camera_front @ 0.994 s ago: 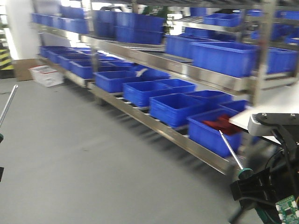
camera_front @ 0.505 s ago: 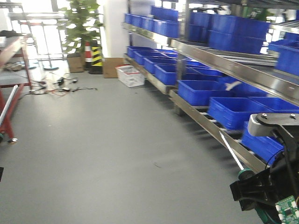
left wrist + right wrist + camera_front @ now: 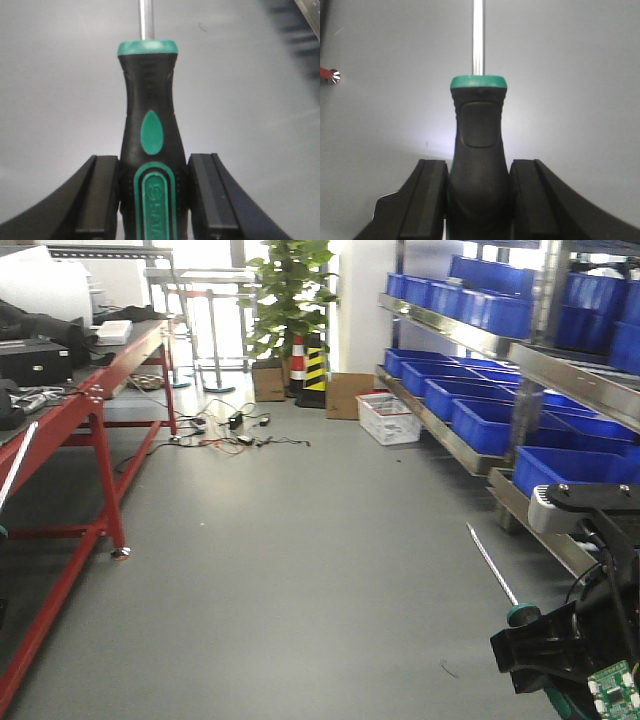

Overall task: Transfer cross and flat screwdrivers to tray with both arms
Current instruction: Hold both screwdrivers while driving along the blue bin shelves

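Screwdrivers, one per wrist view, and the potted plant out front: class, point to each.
left screwdriver (image 3: 151, 135): left wrist view, green oval on handle.
right screwdriver (image 3: 478, 125): right wrist view, black handle panel.
potted plant (image 3: 290, 290): front view, leaves.

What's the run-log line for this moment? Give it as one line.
left gripper: shut on left screwdriver | right gripper: shut on right screwdriver | tray: not in view
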{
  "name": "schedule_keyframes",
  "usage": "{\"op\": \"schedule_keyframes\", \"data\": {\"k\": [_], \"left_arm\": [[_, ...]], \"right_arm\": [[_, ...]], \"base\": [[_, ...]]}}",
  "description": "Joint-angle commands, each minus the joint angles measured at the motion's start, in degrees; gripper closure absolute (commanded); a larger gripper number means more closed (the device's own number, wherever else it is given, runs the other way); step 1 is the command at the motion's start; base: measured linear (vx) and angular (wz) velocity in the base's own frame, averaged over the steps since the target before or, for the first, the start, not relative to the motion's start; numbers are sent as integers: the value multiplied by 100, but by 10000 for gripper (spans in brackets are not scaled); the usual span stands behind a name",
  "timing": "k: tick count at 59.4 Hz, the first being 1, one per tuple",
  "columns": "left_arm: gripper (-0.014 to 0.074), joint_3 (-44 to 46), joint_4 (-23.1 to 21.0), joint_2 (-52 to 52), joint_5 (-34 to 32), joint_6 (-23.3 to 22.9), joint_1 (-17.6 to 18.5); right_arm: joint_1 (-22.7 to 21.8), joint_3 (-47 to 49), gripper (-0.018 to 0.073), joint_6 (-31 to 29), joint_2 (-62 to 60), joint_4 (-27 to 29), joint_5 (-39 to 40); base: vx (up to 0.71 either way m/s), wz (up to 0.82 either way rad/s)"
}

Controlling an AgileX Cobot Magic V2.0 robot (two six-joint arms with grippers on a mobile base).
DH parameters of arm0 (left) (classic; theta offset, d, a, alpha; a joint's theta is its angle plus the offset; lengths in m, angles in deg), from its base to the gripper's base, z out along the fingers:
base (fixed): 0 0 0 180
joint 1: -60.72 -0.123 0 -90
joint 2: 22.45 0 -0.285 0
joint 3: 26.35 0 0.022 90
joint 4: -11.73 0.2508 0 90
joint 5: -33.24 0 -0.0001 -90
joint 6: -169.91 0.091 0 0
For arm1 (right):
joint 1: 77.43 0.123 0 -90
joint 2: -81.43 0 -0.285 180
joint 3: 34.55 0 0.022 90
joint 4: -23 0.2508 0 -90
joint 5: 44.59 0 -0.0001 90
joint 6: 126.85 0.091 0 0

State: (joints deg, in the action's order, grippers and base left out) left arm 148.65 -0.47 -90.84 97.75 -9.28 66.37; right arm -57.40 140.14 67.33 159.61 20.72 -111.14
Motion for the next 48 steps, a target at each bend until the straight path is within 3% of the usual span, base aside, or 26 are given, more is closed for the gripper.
{"op": "schedule_keyframes", "data": {"k": [1, 27, 48], "left_arm": [[597, 179, -142, 116, -374, -34, 39], [596, 179, -142, 116, -374, -34, 39], [597, 179, -142, 111, -374, -34, 39]], "right_arm": [[-28, 204, 568, -56, -148, -36, 266], [-28, 204, 568, -56, -148, -35, 272], [-28, 204, 568, -56, -148, -35, 280]], "base": [[63, 32], [63, 19], [62, -33]]}}
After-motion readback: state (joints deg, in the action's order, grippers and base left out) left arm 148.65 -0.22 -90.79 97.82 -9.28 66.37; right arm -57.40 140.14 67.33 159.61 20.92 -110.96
